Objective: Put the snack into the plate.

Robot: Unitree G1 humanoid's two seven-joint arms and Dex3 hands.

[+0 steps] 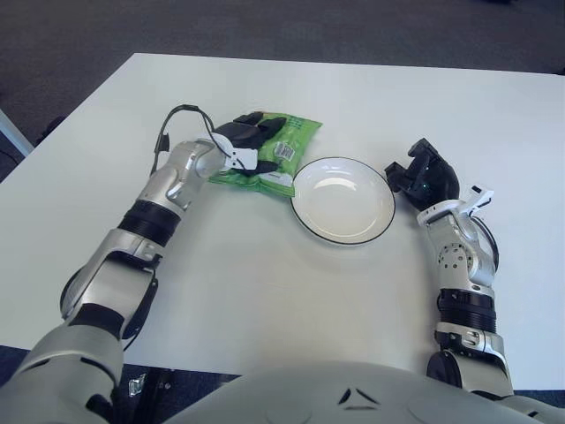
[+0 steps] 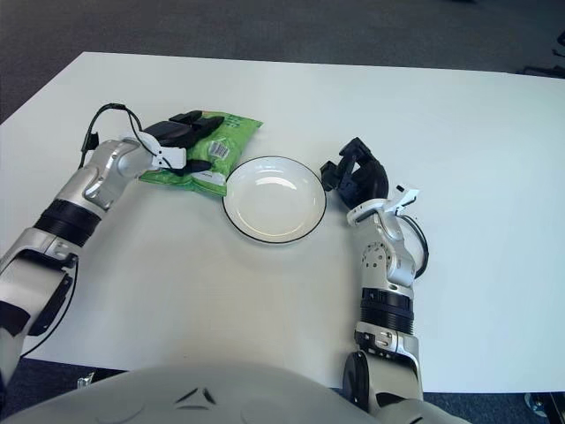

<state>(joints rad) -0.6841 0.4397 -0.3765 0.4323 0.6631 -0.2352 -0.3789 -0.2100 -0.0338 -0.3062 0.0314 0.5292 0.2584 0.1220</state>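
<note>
1. The plate (image 1: 343, 200) is sitting on the white desk (image 1: 265, 291); it is a white dish with a thin dark rim, and nothing is lying in its bowl.
2. The snack (image 1: 275, 157), a green packet, is lying just left of the plate, with its near corner reaching the plate's left rim; whether it is overlapping the rim cannot be told.
3. The packet's long axis is running from the plate's left rim up and away toward the far side of the desk, its far end pointing to the far right.
4. A white label with a dark barcode-like patch is showing on the packet's top face, and a white strip is showing along its near edge; the writing is too small to read.
5. The left hand (image 1: 250, 144) is lying over the packet's left part, left of the plate, its dark fingers (image 2: 196, 165) open over the packet and not gripping it.
6. The right hand (image 1: 425, 174) is showing just right of the plate, apart from its rim, its fingers curling inward around nothing.
</note>
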